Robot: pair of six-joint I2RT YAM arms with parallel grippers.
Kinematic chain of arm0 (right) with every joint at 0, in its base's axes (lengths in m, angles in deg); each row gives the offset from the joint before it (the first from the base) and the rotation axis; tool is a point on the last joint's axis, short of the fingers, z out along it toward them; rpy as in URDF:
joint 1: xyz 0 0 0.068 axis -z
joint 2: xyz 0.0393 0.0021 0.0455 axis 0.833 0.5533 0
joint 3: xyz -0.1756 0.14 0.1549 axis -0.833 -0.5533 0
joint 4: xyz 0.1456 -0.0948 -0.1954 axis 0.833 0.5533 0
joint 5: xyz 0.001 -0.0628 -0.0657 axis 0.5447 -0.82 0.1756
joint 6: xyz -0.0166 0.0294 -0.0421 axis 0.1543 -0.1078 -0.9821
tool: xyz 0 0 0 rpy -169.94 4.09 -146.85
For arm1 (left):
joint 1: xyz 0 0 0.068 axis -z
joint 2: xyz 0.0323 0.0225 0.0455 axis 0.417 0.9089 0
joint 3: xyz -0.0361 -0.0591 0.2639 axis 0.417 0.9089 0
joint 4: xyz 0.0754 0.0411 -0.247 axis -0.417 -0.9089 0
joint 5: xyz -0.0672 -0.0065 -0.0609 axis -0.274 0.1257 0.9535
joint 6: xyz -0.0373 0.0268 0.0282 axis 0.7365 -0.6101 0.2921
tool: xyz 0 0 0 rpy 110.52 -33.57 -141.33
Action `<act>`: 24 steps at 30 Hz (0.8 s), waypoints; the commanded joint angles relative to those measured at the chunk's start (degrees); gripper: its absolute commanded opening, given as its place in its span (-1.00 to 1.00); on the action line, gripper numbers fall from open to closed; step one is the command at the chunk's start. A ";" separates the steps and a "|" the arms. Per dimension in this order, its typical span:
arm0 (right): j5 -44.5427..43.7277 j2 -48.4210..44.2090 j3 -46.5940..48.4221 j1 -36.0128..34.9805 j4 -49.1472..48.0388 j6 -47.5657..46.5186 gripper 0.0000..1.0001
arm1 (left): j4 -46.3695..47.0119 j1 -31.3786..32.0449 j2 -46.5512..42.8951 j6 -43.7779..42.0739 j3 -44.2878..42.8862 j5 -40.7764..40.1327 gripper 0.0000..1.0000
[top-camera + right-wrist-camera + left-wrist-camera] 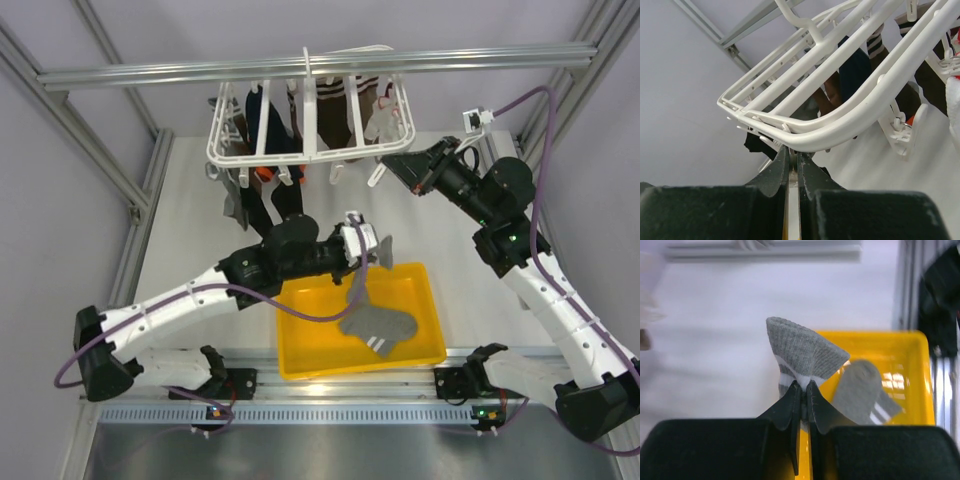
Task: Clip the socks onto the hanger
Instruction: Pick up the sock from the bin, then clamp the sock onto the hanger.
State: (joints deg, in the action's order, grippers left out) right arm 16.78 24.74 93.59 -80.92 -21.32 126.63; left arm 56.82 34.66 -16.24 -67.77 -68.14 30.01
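The white hanger [262, 157] hangs above the table's [190, 230] far edge, and one yellow tray [292, 340] sits at the near edge. There are two grey socks. One sock [381, 328] lies flat in the tray. The other sock [357, 283] dangles above the tray, clamped in the left gripper [374, 246]. Only the left wrist view shows the pinch at its two white stripes. The right wrist view shows the right gripper [790, 152], jaws together, just under the hanger's corner rim.

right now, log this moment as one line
left gripper shut on grey sock over yellow tray | second grey sock in tray | right gripper shut at hanger rim | grey socks not yet clipped
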 commanded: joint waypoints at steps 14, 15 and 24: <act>-1.66 0.77 2.62 1.31 -2.46 5.63 -1.00 | 21.45 0.19 -6.86 21.34 0.28 -26.32 -1.00; -1.57 0.77 2.62 1.22 -2.55 5.73 -1.00 | 21.54 0.11 -7.03 21.95 0.81 -25.97 -1.00; -0.25 0.51 1.83 1.31 -4.04 7.39 -1.00 | 19.18 -3.23 -4.76 30.82 -0.50 -24.65 -1.00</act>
State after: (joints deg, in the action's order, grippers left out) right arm 16.78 25.09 93.59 -80.59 -23.01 132.77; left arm 75.61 32.98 -22.31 -42.06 -66.53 5.31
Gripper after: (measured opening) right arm 0.026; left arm 0.096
